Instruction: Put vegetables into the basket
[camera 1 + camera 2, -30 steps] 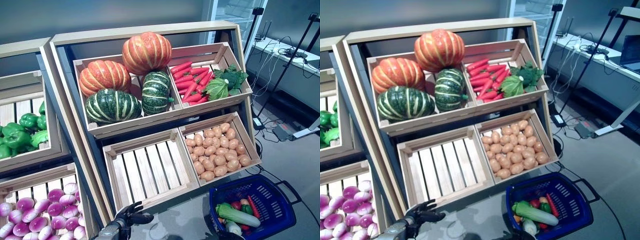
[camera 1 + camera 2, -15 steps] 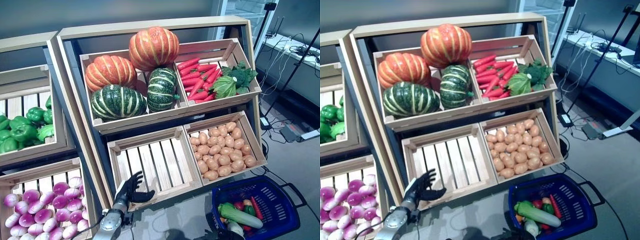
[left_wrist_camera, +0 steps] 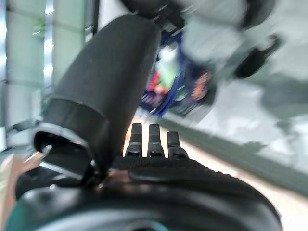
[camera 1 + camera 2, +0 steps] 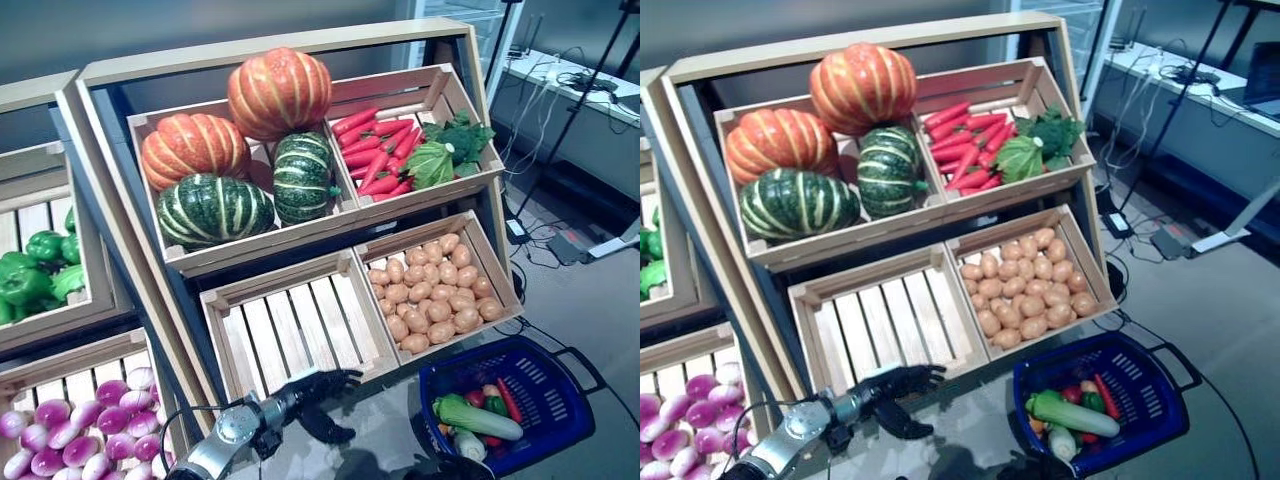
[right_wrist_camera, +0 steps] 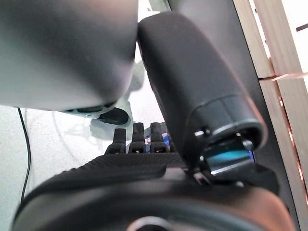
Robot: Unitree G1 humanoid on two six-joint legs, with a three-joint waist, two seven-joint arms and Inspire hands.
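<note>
Vegetables, a pale cucumber-like one [image 4: 478, 417] among them, lie in the blue plastic basket [image 4: 560, 390] on the floor below the wooden potato crate [image 4: 436, 292]. Left hand [image 4: 312, 389] hovers by the empty slatted crate [image 4: 295, 326], fingers straight, holding nothing. Right hand [image 5: 139, 159] shows fingers straight too.

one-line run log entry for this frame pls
left hand: open, empty, by front rim of empty wooden slatted crate | right hand: open, empty | blue plastic basket: holds vegetables, on floor
</note>
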